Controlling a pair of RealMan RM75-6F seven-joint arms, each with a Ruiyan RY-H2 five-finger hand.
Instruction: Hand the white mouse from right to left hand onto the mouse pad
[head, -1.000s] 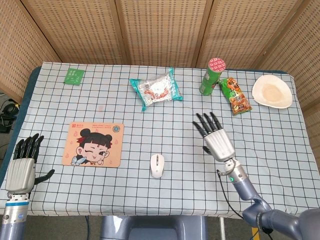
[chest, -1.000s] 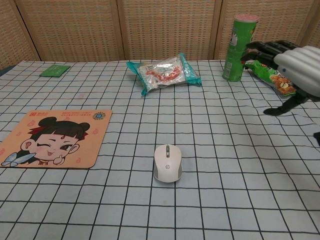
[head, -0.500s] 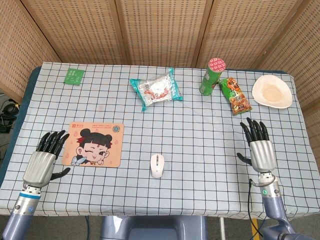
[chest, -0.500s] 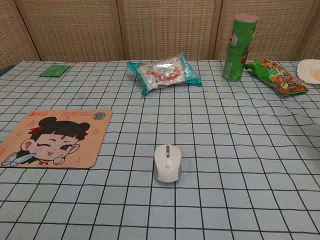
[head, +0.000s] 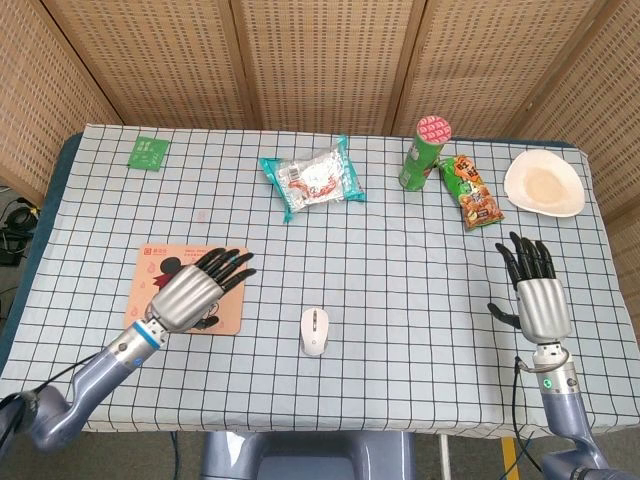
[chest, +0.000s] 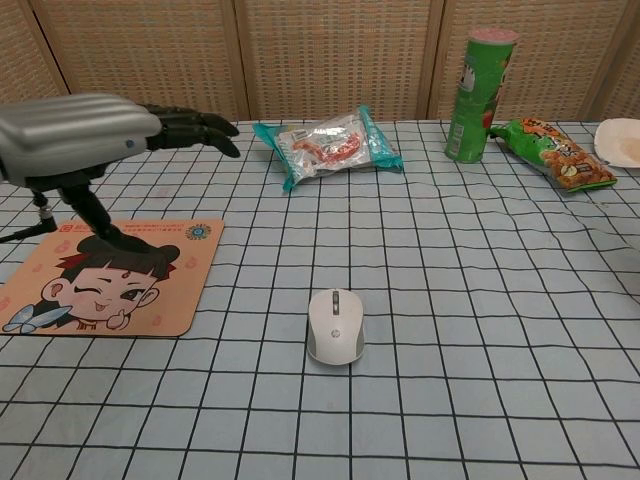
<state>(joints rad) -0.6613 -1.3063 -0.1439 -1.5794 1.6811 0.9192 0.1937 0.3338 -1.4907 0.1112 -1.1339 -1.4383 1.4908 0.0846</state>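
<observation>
Step 1 not yet begun: white mouse (head: 314, 330) untouched, well left of empty, spread right hand (head: 538, 300); left hand (head: 192, 291) spread above mouse pad (chest: 60, 300); next, right-hand reach and grasp.

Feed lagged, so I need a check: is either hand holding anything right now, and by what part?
Nothing is held. The left hand hovers open over the mouse pad, the right hand is open near the table's edge, and the white mouse lies untouched on the cloth.
</observation>
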